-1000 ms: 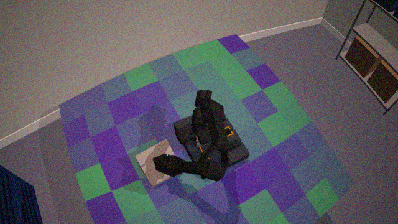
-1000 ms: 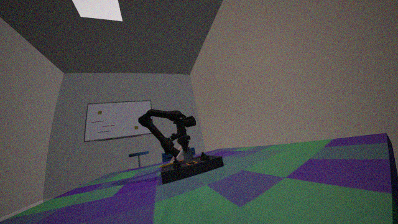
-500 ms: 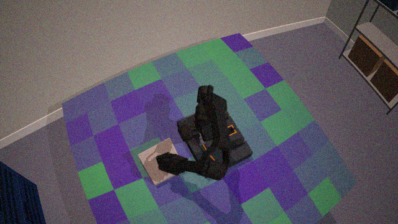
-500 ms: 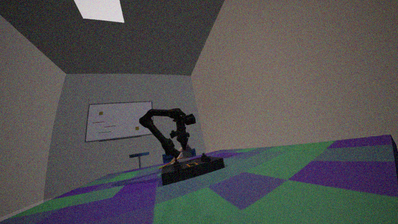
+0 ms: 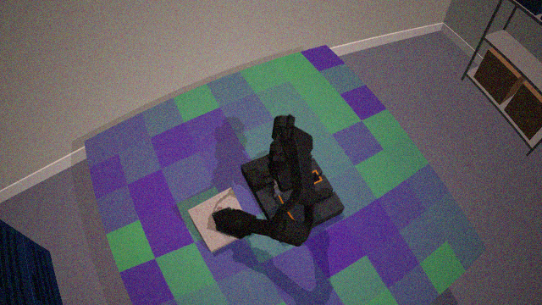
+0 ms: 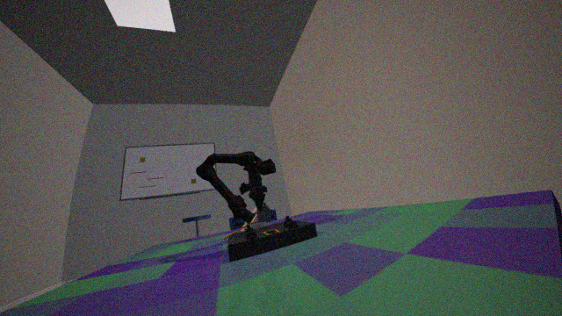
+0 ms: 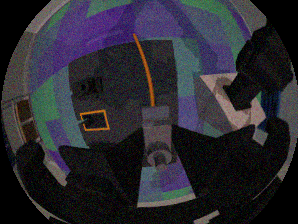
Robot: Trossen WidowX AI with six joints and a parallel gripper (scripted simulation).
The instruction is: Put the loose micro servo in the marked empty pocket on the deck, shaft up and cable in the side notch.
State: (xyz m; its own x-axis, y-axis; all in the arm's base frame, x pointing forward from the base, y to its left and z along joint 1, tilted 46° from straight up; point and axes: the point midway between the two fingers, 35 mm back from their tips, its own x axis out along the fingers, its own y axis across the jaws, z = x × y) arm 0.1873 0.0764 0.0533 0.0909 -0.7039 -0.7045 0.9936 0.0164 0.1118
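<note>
The grey micro servo is between my gripper's fingers, which are shut on it. Its round shaft end faces the wrist camera, so it points up. Its orange cable runs from the end away from the palm. The servo seems slightly above the dark deck; the exact gap cannot be told. The marked pocket, outlined in orange, lies left of the servo in the wrist view. Its side notch is unclear.
A dark part stands on the deck beyond the pocket in the wrist view. A pale square board lies beside the deck, partly under a dark arm part. The patchwork mat surrounds both.
</note>
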